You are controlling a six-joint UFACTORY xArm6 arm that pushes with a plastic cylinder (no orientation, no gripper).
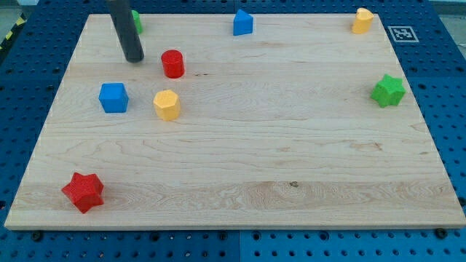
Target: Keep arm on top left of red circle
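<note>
The red circle block (172, 63) is a short red cylinder near the view's top left on the wooden board (277, 145). My tip (134, 58) is the lower end of the dark rod coming down from the view's top. It rests on the board a short way to the left of the red circle and slightly above it, with a small gap between them.
A green block (136, 20) is partly hidden behind the rod. A blue cube (113, 97) and a yellow hexagon block (167, 105) lie below the red circle. A blue block (242, 23), a yellow block (362, 20), a green star (388, 90) and a red star (84, 191) lie further off.
</note>
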